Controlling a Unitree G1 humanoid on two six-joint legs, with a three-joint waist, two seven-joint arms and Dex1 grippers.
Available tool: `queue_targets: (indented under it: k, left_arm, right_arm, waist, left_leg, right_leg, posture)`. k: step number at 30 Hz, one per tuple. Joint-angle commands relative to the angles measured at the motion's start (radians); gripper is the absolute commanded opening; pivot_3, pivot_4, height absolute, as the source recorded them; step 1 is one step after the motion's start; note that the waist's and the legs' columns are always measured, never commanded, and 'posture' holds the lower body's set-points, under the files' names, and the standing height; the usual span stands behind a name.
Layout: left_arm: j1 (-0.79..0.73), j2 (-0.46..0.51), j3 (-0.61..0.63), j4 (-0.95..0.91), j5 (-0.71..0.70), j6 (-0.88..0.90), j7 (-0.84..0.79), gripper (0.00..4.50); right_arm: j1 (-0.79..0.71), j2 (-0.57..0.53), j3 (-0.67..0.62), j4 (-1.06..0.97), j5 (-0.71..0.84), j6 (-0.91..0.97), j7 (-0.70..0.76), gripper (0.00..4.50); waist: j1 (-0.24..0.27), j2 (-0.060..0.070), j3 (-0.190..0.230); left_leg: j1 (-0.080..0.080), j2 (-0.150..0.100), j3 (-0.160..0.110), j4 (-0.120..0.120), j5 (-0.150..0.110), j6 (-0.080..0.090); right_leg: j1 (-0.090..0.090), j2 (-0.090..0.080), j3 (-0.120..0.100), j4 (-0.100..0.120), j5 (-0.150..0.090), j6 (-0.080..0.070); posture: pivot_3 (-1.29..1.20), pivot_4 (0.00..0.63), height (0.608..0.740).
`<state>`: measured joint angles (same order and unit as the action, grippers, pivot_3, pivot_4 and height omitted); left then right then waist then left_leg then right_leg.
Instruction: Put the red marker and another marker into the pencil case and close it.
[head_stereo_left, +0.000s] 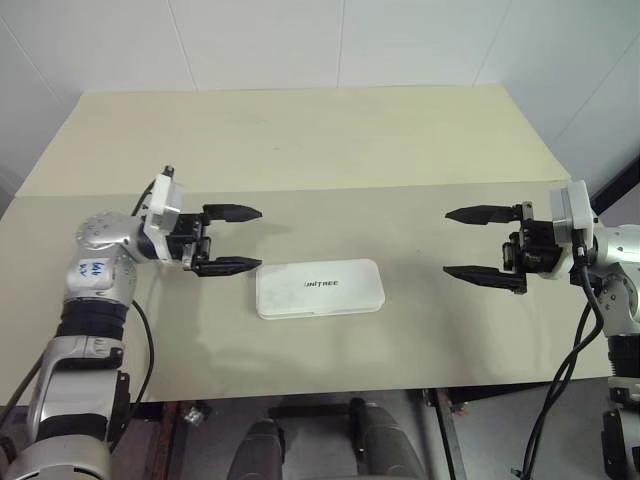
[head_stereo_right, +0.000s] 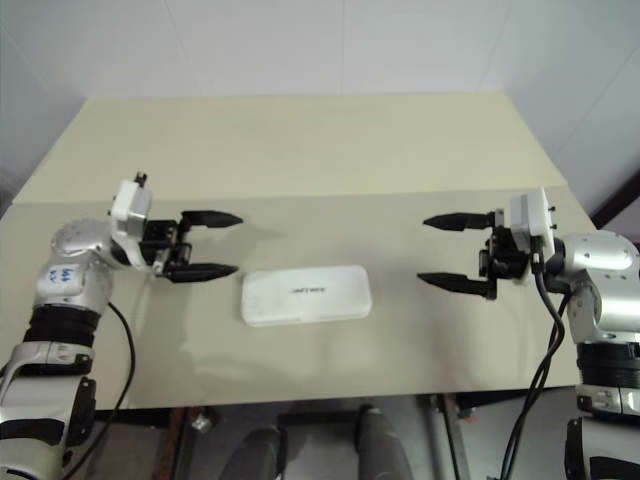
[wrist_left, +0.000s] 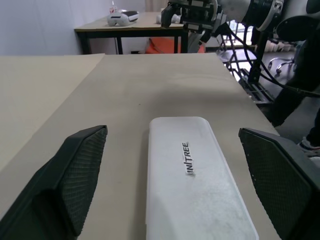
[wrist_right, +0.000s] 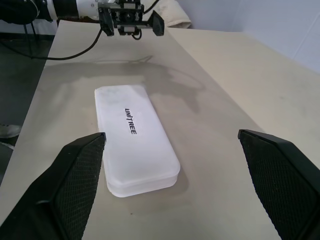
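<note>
1. The pencil case (head_stereo_left: 318, 288) lies flat near the centre of the table (head_stereo_left: 300, 140), towards its front edge. The lid is down and the lettering faces up.
2. No markers are visible on the table. My judgement is that they are inside the case, though the lid hides the contents.
3. The left gripper (head_stereo_left: 228, 240) sits at about 9 o'clock of the case, close to its short end but clear of it. The fingers are spread wide and hold nothing.
4. The right gripper (head_stereo_left: 484, 245) sits at about 3 o'clock, well apart from the case. It too is spread wide and empty.
5. Both grippers point level and inward, towards each other across the case.
6. Risk: the right wrist view shows a seam line along the case's side, and I cannot tell whether the lid is fully latched. A lid that is only resting could spring up.
7. Risk: the lower left finger is close to the case end, so a careless retreat could nudge the case and turn it.
</note>
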<state>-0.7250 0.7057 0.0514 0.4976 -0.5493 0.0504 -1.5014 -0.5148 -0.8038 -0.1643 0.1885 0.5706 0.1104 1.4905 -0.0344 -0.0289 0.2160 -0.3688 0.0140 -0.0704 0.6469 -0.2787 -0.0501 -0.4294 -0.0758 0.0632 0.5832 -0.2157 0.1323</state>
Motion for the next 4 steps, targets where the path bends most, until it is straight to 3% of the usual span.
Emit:
queue_targets:
  k: [1, 4]
  left_arm:
    - [0.023, 0.026, 0.062, -0.058, -0.024, 0.007, -0.026, 4.47]
    - [0.023, -0.001, 0.08, -0.059, -0.003, -0.045, 0.007, 4.47]
  right_arm:
    - [0.02, -0.007, -0.035, -0.074, 0.03, 0.015, -0.015, 4.5]
    - [0.033, -0.002, -0.037, -0.091, 0.034, 0.025, -0.033, 4.5]
  waist:
    - [0.002, 0.0, 0.0]
    - [0.004, 0.0, 0.0]
  left_leg:
    - [0.0, 0.0, 0.0, 0.0, 0.0, 0.0]
    - [0.0, 0.0, 0.0, 0.0, 0.0, 0.0]
  right_leg:
    - [0.0, 0.0, 0.0, 0.0, 0.0, 0.0]
    - [0.0, 0.0, 0.0, 0.0, 0.0, 0.0]
  posture:
    - [0.0, 0.15, 0.74]
    - [0.0, 0.15, 0.74]
